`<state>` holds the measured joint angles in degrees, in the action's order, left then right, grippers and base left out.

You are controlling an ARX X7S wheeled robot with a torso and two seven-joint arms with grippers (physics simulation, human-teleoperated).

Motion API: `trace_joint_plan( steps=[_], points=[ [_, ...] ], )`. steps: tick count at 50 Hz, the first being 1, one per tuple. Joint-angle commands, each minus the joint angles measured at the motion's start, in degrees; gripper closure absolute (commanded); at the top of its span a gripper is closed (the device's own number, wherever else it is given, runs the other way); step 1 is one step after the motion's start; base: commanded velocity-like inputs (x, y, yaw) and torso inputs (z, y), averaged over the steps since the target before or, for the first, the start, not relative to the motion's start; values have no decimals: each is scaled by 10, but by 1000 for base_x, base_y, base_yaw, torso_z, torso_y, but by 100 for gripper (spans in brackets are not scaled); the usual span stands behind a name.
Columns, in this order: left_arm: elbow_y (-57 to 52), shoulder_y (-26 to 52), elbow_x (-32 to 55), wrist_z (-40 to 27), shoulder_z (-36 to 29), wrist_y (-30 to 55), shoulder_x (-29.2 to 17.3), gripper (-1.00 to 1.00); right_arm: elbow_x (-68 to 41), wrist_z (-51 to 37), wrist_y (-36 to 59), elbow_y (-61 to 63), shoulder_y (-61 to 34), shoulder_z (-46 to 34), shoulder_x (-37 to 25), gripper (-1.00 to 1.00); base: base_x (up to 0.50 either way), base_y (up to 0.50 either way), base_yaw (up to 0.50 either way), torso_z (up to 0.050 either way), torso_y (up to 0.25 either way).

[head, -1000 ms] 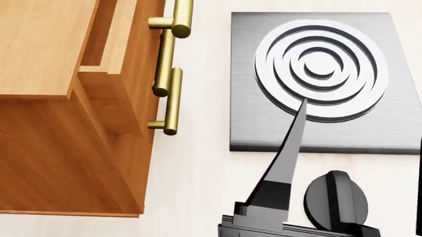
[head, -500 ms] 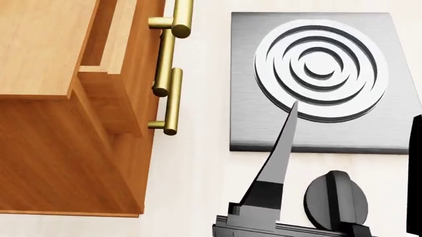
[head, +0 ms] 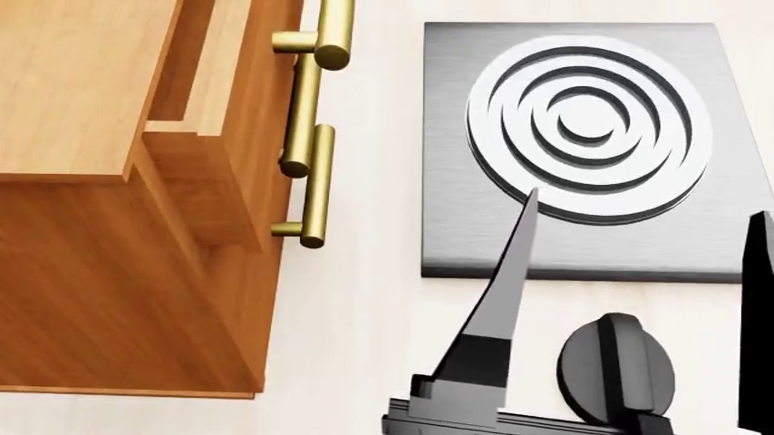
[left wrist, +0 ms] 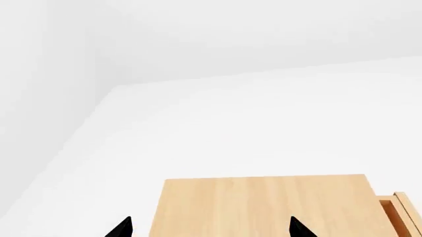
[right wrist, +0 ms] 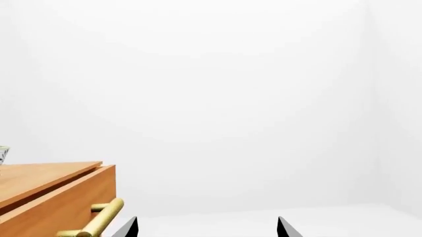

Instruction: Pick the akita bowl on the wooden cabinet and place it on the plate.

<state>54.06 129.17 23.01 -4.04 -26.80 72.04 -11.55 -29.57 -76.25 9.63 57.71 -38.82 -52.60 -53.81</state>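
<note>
Akita bowl [right wrist: 3, 155] barely visible: patterned sliver cut off at right wrist frame edge, on wooden cabinet [head: 109, 227] top. Plate out of view. Right gripper [right wrist: 207, 228] spread wide, empty, touching nothing. Left gripper [left wrist: 209, 228] likewise wide, empty, fingertips above cabinet top.

Pale cream surface [head: 362, 317] underneath everything, faint wood grain. Resting on it at left: the wooden cabinet [head: 109, 290], orange-brown, brass bar handles [head: 317, 186] facing the open strip of surface. Well apart to the right, a flat square brushed-metal burner plate [head: 454, 240] with raised concentric rings [head: 589, 127], and nearer the camera a round black knob [head: 614, 367], just beside the metal plate's near edge without touching.
</note>
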Motion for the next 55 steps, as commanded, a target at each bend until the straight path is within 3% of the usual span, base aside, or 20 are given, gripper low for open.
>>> trace_joint_plan(
  steps=[1,20,23,26,27,33,45,55],
  points=[
    [-31,-12,6,19,-22,54,-19,-100,4,4,3,-6,-2,-7,7,-100,0,0,0,0,0],
    [-14,-2,0,30,-39,67,-18,-100,4,0,3,-3,-5,-11,5,-100,0,0,0,0,0],
    [11,8,12,12,0,104,-11,-100,4,1,-1,-5,-4,-11,4,-100,0,0,0,0,0],
    [12,11,12,25,-18,111,-10,-100,5,1,0,-6,-4,-11,4,-100,0,0,0,0,0],
    [4,10,22,65,-59,143,-11,-100,4,2,-4,-8,-3,-11,4,-100,0,0,0,0,0],
    [32,25,28,80,-63,155,-6,-100,4,1,-3,-8,-4,-12,4,-100,0,0,0,0,0],
    [105,57,26,74,-4,160,12,-100,3,0,-1,-6,-5,-12,5,-100,0,0,0,0,0],
    [111,58,-122,125,88,159,31,-100,3,-3,-4,-4,-5,-12,1,-100,0,0,0,0,0]
  ],
)
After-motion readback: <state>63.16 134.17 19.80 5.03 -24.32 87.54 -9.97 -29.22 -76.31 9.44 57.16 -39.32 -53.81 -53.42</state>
